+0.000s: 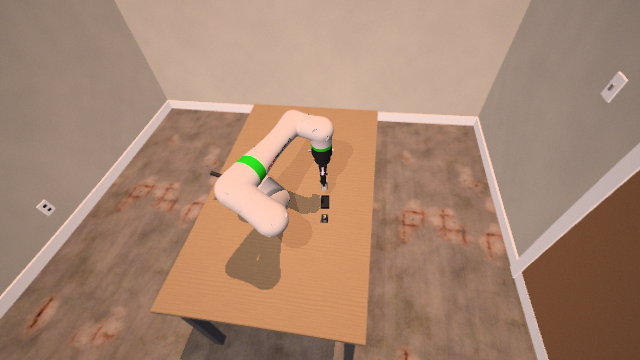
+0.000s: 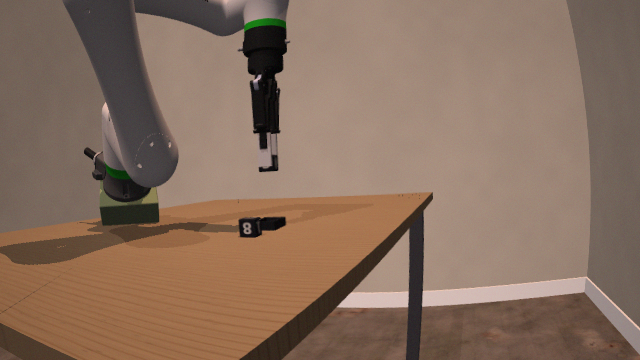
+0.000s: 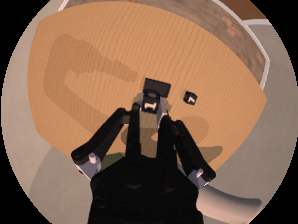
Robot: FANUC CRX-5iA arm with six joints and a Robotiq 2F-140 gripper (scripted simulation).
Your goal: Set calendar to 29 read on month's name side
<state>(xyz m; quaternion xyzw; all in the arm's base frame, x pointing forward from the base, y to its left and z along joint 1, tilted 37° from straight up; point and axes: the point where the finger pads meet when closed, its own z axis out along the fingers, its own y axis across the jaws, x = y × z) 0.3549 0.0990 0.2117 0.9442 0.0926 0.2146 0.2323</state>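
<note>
I hang high above the table [image 2: 310, 280] with my gripper [image 2: 268, 162] pointing straight down, fingers drawn in narrow and clamped on a cube [image 3: 150, 104]. From the wrist view I see its dark face with a pale marking pinched between my fingertips; I cannot read the digit. In the exterior view the fingers hide most of it.

Below me the dark tray [image 2: 273, 223] lies flat on the wood, low-walled. The second cube [image 2: 250, 227] stands on the table just beside the tray's near end, outside it, showing an 8 toward the exterior camera. From above the tray [image 1: 325, 201] sits under and a little ahead of my fingertips, with the other cube [image 1: 324, 218] just past it.

There is plenty of air between my fingers and the tray. The table's right edge runs well apart from the tray, and the far edge against the wall is also well off. My own base [image 2: 129, 212] stands on the table to one side, and my elbow bulges over the wood between base and tray, casting a broad shadow there
</note>
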